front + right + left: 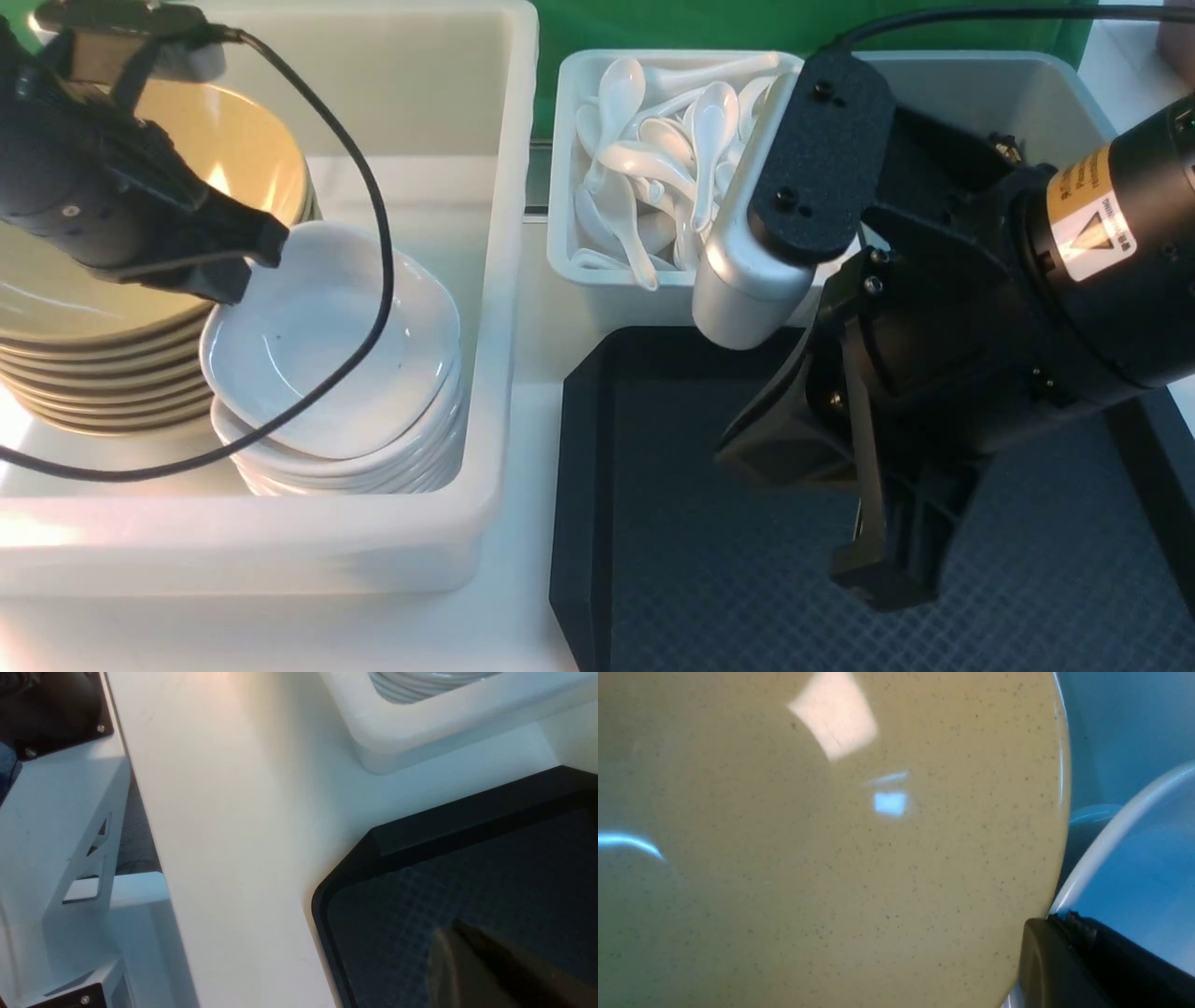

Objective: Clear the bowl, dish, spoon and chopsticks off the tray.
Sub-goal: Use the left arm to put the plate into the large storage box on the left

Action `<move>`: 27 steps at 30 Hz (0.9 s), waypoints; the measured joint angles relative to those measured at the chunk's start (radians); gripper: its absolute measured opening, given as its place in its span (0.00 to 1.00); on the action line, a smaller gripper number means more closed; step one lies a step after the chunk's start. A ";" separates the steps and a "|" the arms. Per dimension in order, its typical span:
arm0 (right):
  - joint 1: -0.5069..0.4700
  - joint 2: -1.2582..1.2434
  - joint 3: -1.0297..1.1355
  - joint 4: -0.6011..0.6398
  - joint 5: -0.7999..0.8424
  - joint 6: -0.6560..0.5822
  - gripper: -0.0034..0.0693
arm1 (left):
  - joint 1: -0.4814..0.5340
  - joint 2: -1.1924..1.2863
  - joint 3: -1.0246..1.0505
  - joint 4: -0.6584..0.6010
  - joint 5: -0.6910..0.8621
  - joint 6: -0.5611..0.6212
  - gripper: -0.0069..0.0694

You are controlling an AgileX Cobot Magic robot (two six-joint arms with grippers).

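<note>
The black tray [653,523] lies at the front right, and the part I see is bare. My right gripper [882,579] hangs well above it, shut and empty, with its tip over the tray's textured floor [451,931]. In the big white bin [504,280] a tan bowl [233,159] tops a stack of bowls, beside a white dish [327,345] on a stack of dishes. My left gripper [257,257] is shut with nothing in it, at the seam between bowl [831,858] and dish rim [1111,830]. Spoons [653,159] fill a small white bin. The chopsticks are out of view.
A grey-blue bin [980,93] stands at the back right behind my right arm. The left arm's cable [373,280] loops over the dish stack. White tabletop [233,835] runs between the big bin's corner [420,732] and the tray rim [467,826].
</note>
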 joint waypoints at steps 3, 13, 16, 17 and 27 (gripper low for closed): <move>0.000 0.000 0.000 -0.013 0.004 0.000 0.11 | 0.000 0.007 0.000 -0.013 -0.006 0.007 0.08; 0.000 0.000 0.000 -0.027 -0.004 0.000 0.11 | -0.078 0.007 0.000 -0.015 -0.008 0.039 0.08; 0.000 0.000 0.000 -0.029 -0.005 0.000 0.11 | -0.134 0.003 0.000 0.041 -0.008 0.024 0.08; 0.000 0.000 0.000 -0.029 -0.005 0.000 0.11 | -0.139 0.002 0.000 0.046 -0.008 0.018 0.08; 0.000 0.000 0.000 -0.029 -0.004 0.000 0.11 | -0.201 -0.021 0.000 0.358 0.042 -0.196 0.08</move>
